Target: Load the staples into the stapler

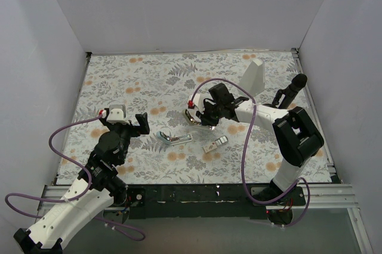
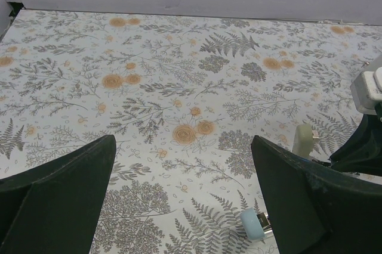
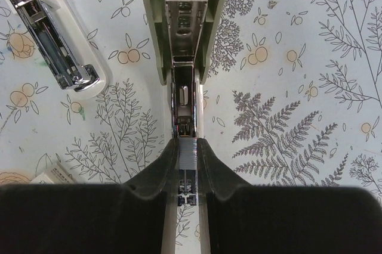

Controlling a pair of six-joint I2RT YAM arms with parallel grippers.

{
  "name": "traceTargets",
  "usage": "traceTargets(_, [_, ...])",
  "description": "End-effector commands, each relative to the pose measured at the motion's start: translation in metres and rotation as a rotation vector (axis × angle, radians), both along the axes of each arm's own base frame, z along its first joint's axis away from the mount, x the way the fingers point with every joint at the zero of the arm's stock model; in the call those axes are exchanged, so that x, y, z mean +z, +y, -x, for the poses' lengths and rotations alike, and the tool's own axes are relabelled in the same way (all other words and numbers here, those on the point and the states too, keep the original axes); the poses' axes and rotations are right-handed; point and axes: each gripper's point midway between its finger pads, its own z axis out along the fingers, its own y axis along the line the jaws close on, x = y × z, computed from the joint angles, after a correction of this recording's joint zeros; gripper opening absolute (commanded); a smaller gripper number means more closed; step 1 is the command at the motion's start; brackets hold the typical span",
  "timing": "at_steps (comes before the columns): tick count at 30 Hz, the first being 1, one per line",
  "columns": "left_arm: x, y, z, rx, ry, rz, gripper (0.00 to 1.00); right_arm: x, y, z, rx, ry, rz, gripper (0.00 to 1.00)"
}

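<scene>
Because my nearly shut right jaws hold the staples (image 3: 186, 154) over the olive stapler (image 3: 153, 27), the stapler (image 3: 51, 36) at upper left may go unloaded.

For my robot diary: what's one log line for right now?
left gripper open, empty | right gripper shut on staples | over open olive stapler

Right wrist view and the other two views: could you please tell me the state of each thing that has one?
left gripper: open, empty.
right gripper: shut on the staple strip.
staple strip: pinched over the olive stapler's channel.
olive stapler: opened, channel exposed.
light blue stapler: opened, lying untouched.
</scene>
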Motion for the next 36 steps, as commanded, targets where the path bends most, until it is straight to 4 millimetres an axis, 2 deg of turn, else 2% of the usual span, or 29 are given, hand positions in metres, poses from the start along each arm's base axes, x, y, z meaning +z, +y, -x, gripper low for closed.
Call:
traceTargets(1, [-0.001, 0.0, -0.001, -0.003, -0.001, -0.009, 0.98, 0.013, 0.006, 0.002, 0.018, 0.02, -0.031, 0.07])
traceTargets(12, [-0.002, 0.0, -0.002, -0.001, 0.004, -0.013, 0.98, 0.018, 0.013, 0.006, -0.008, 0.068, -0.065, 0.03])
traceTargets(22, [-0.002, 0.0, -0.003, 0.0, 0.006, -0.013, 0.98, 0.041, 0.011, -0.009, -0.144, 0.005, -0.11, 0.02])
traceTargets(27, [-0.004, 0.0, -0.004, 0.003, 0.013, -0.017, 0.98, 0.051, 0.008, -0.009, -0.178, -0.026, -0.141, 0.02])
traceTargets(36, [-0.005, -0.001, -0.005, 0.0, 0.018, -0.017, 0.98, 0.035, 0.001, 0.002, -0.176, 0.021, -0.11, 0.02])
